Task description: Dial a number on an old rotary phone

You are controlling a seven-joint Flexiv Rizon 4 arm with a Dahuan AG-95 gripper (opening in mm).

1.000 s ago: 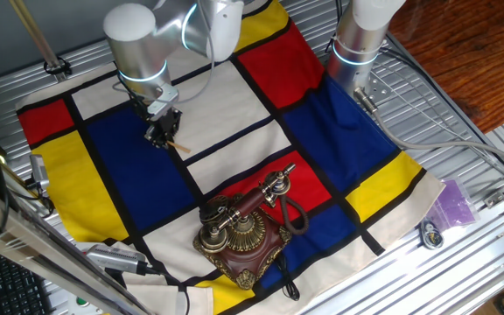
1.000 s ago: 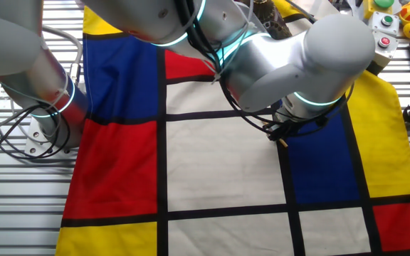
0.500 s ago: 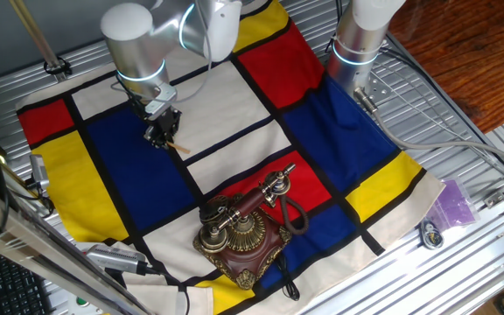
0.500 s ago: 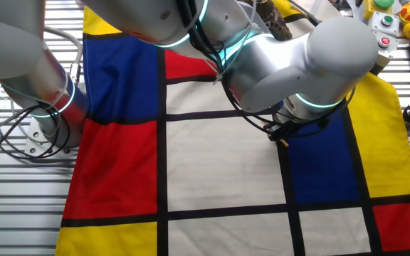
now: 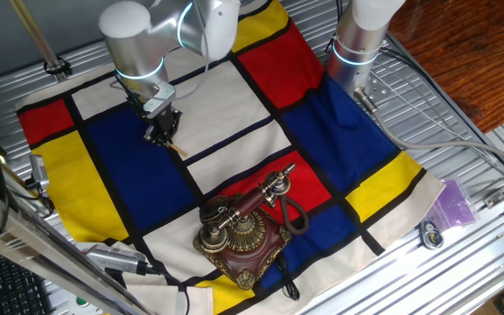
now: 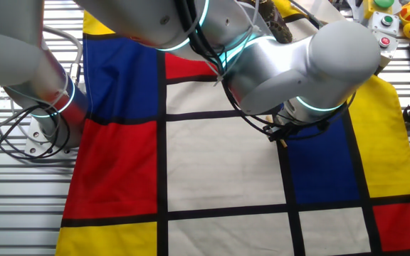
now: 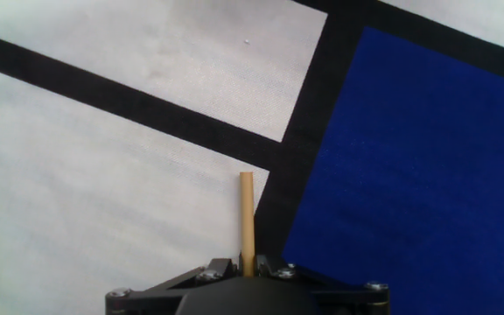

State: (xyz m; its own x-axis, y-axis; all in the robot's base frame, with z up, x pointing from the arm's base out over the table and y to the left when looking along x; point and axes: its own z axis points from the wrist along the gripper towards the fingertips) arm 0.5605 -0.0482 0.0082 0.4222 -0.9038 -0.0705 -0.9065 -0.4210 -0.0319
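Gripper (image 5: pixel 164 129) pinches a thin wooden stick (image 7: pixel 247 223) above the checked cloth (image 5: pixel 129 175), well apart from the phone (image 5: pixel 243 229).

Red, blue, yellow, white colour-block cloth (image 5: pixel 261 105)

Arm (image 5: pixel 138 52) held still, well apart from old rotary phone (image 5: pixel 243 229).

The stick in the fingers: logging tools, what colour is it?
Pale tan, like bare wood. The stick shows best in the hand view, over the cloth.
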